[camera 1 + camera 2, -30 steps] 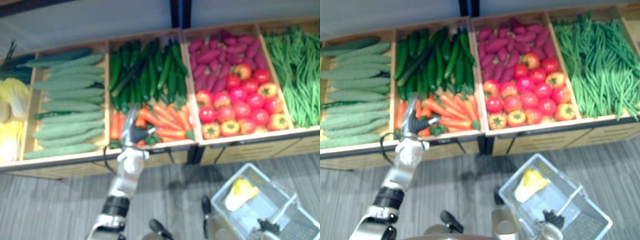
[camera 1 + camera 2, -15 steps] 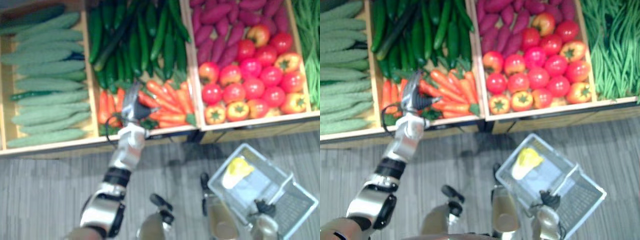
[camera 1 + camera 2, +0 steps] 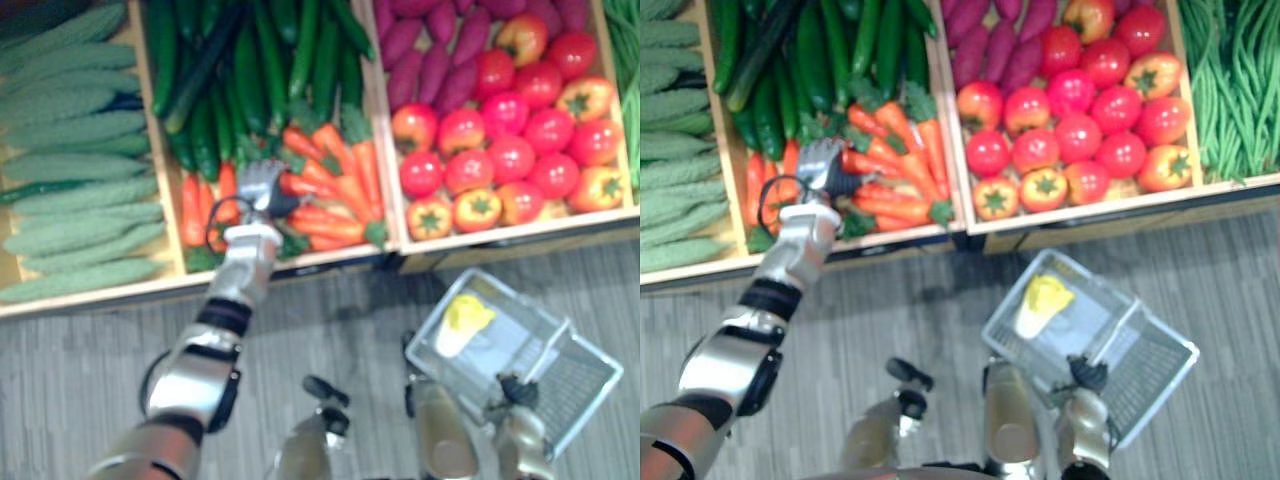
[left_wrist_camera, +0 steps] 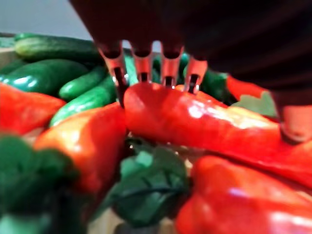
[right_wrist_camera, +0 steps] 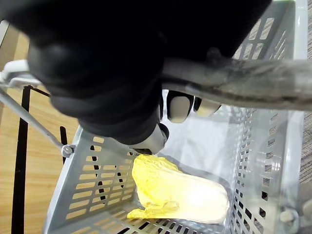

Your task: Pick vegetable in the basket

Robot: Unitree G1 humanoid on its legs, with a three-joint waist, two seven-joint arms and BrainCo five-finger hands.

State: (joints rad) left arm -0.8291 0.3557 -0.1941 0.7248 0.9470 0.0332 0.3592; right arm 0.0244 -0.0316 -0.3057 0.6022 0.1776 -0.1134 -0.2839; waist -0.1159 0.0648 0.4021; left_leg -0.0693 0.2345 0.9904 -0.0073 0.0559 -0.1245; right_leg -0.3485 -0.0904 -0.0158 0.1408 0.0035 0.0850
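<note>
My left hand (image 3: 262, 186) reaches into the carrot crate, fingers spread over the orange carrots (image 3: 322, 200). In the left wrist view its fingertips (image 4: 141, 68) rest on the far side of one carrot (image 4: 195, 122), straight rather than curled, with the thumb (image 4: 292, 122) by its side. The pale plastic basket (image 3: 515, 293) hangs low at the right over the floor. My right hand (image 5: 180, 107) is curled round its grey handle (image 5: 234, 83). A yellow cabbage (image 5: 180, 192) lies inside the basket (image 3: 1090, 275).
The wooden display holds pale bumpy gourds (image 3: 70, 170) at the left and dark cucumbers (image 3: 250, 80) behind the carrots. Purple sweet potatoes (image 3: 430, 50), tomatoes (image 3: 510, 150) and green beans (image 3: 1240, 80) lie to the right. The crate's front edge (image 3: 300, 262) borders grey floor.
The camera has moved closer to the display. My left hand has reached further over the carrots and its fingers have come down onto one. The basket stays in my right hand.
</note>
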